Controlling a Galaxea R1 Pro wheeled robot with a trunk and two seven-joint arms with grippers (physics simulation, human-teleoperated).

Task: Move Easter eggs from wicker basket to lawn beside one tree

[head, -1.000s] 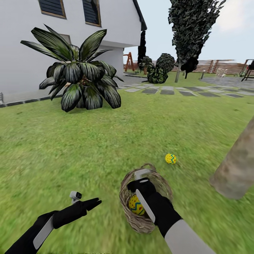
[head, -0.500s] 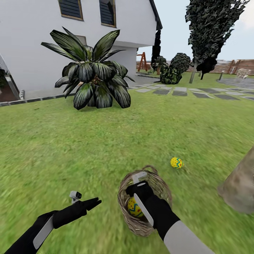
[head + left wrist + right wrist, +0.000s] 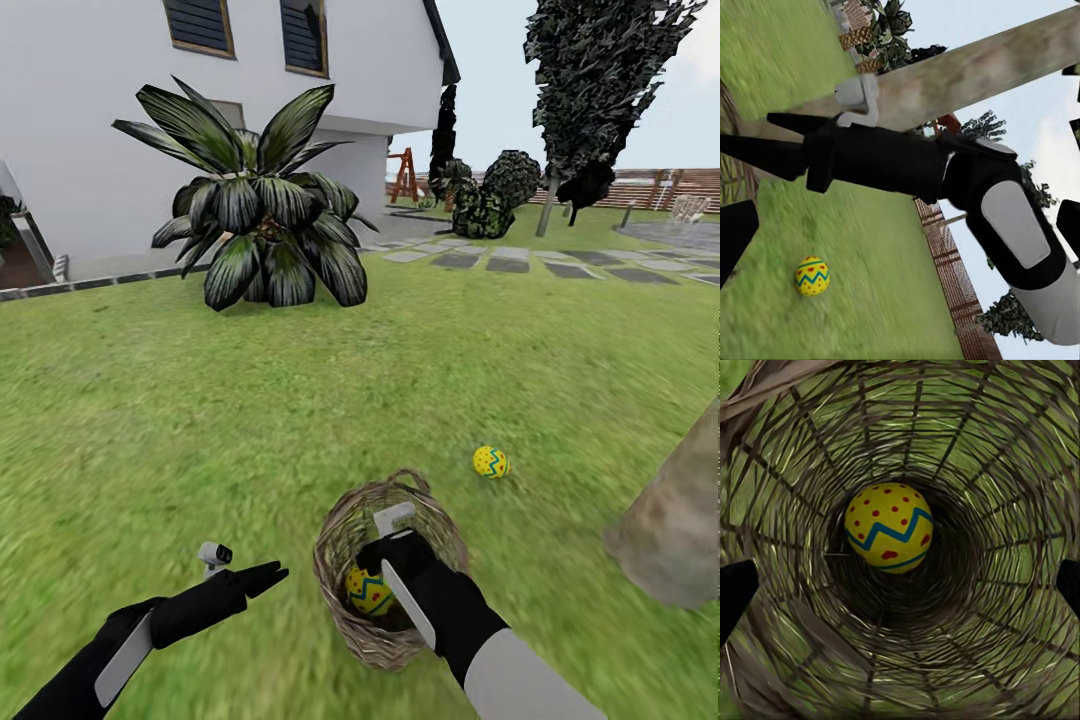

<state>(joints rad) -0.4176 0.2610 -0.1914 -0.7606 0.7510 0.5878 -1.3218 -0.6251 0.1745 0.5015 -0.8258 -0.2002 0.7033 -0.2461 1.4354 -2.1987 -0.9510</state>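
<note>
Easter egg [image 3: 889, 528] sits centred deep in the wicker basket [image 3: 345, 530]. Your right tool [image 3: 392, 524] is spread wide; sink straight, then clench at its widest band.

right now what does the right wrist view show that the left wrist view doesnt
Right wrist view: the inside of the wicker basket, looking straight down it, with one Easter egg on its bottom and the right gripper's dark fingertips spread wide at the frame edges.

Left wrist view: a different egg lying loose on the lawn, the tree trunk, the right arm, the wooden fence and sky.

Both: a yellow egg with a blue zigzag and red dots, woven basket twigs, and green grass.
</note>
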